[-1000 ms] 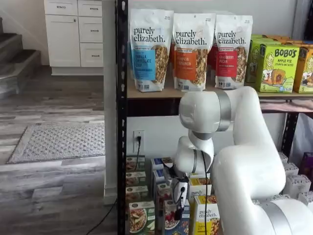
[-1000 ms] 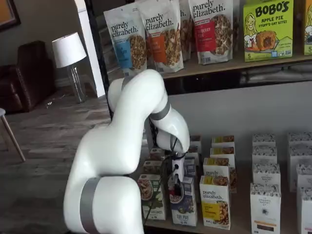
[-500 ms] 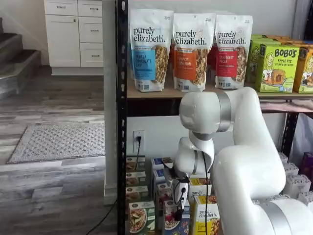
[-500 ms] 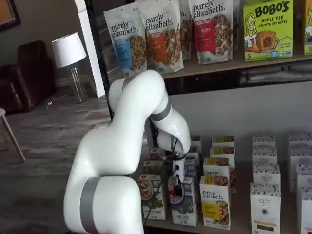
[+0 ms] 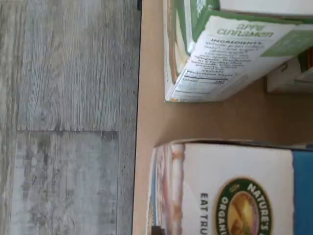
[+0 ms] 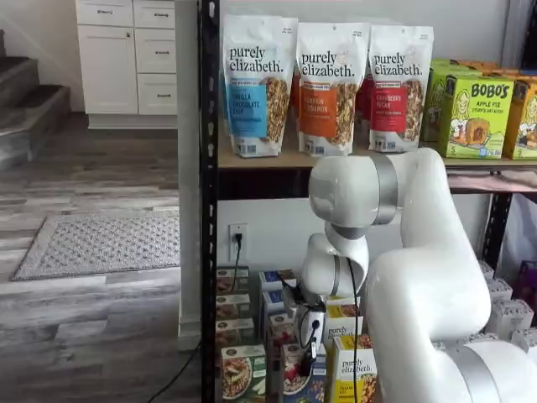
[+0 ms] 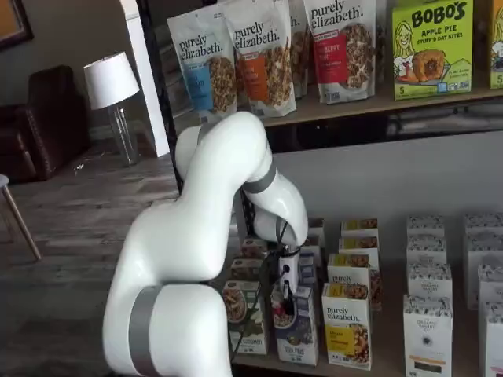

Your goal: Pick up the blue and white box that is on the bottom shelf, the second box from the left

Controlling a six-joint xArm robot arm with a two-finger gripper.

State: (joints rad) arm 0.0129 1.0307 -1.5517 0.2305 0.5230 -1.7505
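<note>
The blue and white box (image 5: pixel 234 196) fills the near part of the wrist view, its white top reading "Nature's" beside a blue edge. In both shelf views it stands at the front of the bottom shelf (image 5: pixel 151 117), between a green-fronted box and a yellow one (image 6: pixel 294 384) (image 7: pixel 299 342). My gripper (image 6: pixel 307 363) (image 7: pixel 284 302) hangs straight down onto the box's top. Its black fingers look closed on the box. The box's base is hidden by the frame edge in one shelf view.
A green-fronted "apple cinnamon" box (image 5: pixel 225 44) (image 7: pixel 242 314) stands close beside it. A yellow "purely elizabeth" box (image 7: pixel 347 326) is on its other side. More boxes stand in rows behind. A black rack post (image 6: pixel 208 252) and grey wood floor (image 5: pixel 68 117) lie beyond the shelf edge.
The gripper and the blue and white box have stayed in place. The arm has barely moved.
</note>
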